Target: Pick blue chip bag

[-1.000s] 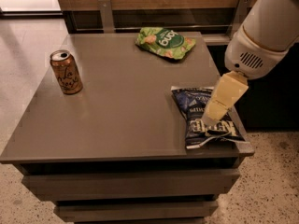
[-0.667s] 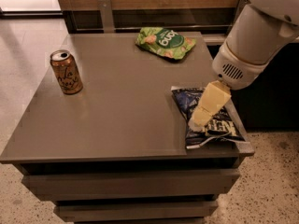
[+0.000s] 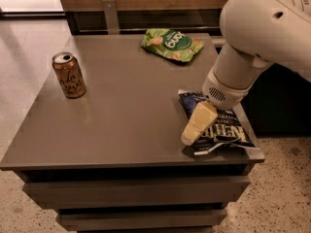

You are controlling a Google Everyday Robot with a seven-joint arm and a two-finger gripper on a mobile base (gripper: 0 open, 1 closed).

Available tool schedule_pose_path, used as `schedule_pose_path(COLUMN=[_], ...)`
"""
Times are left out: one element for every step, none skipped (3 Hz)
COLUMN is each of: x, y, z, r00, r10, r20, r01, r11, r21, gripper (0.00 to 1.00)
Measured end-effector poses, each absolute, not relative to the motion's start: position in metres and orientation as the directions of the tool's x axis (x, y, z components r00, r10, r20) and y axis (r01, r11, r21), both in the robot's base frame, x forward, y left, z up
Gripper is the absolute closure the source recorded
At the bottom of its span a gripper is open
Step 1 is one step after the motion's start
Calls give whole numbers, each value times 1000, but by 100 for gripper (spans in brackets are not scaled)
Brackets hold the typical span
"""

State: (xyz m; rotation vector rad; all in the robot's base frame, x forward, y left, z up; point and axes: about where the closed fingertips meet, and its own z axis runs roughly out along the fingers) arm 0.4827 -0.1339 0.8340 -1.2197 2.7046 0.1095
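The blue chip bag is dark navy with white lettering and lies flat at the table's front right corner. My gripper hangs from the big white arm and reaches down over the bag's left edge, its cream tip close to the tabletop. The arm hides the bag's upper middle part.
A brown soda can stands upright at the left of the grey table. A light green chip bag lies at the back middle. The table's front edge and right edge run close beside the blue bag. Drawers sit below the tabletop.
The arm has swung left and down, bringing the gripper from above the bag's middle to its left edge, lower and nearer the tabletop. The bags and can have not moved.
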Motion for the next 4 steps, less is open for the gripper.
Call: schedule_pose_path(x=[491,493,493,493], y=[-136,-137,-138,-138], z=[809,803,810,818], r00=[-682,-692,-692,-692], r10=[-712,-705,-704,-704], r20=[-166,-158,-158,-157], r01=[-723,-714,-714,-714], r11=[691,700,700,700], r21=[5,8,8,8], gripper=[16,39,62,85])
